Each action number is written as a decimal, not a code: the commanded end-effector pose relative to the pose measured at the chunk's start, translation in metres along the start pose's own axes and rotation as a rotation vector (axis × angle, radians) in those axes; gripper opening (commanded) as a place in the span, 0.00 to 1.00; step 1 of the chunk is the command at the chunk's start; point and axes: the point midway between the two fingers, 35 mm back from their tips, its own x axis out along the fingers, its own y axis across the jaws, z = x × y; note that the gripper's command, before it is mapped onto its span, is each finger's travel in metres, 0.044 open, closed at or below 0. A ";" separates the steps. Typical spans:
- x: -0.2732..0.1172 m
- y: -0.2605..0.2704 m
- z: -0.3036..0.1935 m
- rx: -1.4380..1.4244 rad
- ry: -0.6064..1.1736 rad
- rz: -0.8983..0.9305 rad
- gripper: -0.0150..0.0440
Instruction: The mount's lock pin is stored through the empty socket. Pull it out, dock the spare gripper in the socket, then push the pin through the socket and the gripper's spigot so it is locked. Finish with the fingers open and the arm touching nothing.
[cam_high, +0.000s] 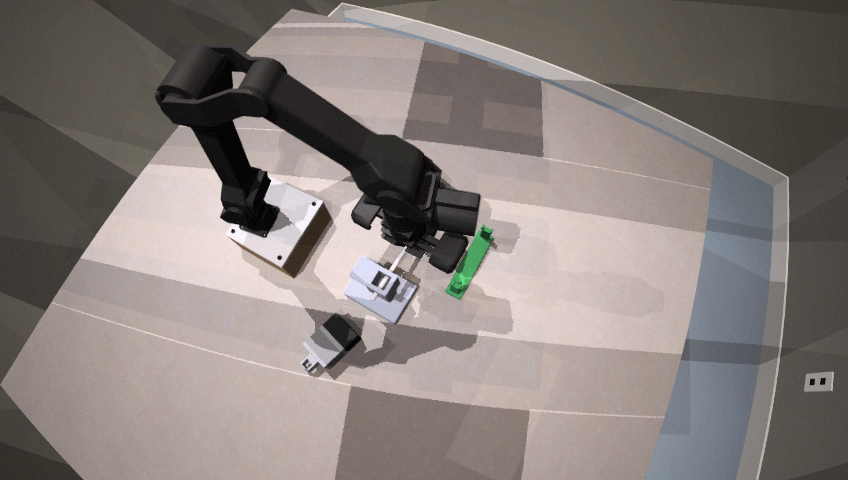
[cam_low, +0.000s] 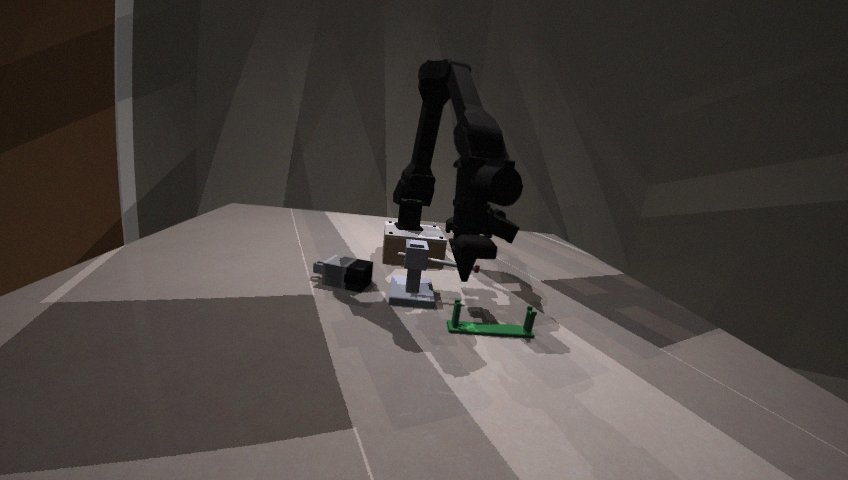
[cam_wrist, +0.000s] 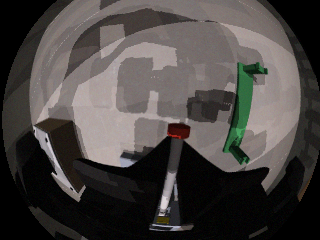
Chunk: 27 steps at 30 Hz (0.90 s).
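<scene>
The pale mount (cam_high: 370, 298) (cam_low: 411, 302) stands with its socket (cam_high: 386, 285) (cam_low: 416, 255) on a post. The white lock pin (cam_high: 397, 259) (cam_low: 441, 261) (cam_wrist: 170, 172) runs through the socket, a short end out on the far side and the long part toward my gripper. My gripper (cam_low: 465, 274) (cam_wrist: 172, 140) is shut on the pin's shaft just short of its red head (cam_low: 477, 268) (cam_wrist: 178, 131); in the top view the arm hides the grip. The spare gripper (cam_high: 332, 343) (cam_low: 343, 273), grey and black, lies on its side on the table, its spigot pointing away from the mount.
A green cradle (cam_high: 474, 261) (cam_low: 492, 328) (cam_wrist: 243, 110) with two uprights stands close beside my gripper, on the side away from the arm's base. The arm's base block (cam_high: 306, 234) (cam_low: 414, 249) (cam_wrist: 65, 145) stands behind the mount. A raised rim (cam_high: 780, 237) borders the table's far side.
</scene>
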 end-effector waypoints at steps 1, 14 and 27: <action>-0.005 -0.001 0.004 -0.002 -0.074 -0.004 0.25; -0.006 -0.002 0.011 -0.004 -0.105 0.005 0.25; -0.009 -0.001 0.020 -0.006 -0.107 0.002 0.25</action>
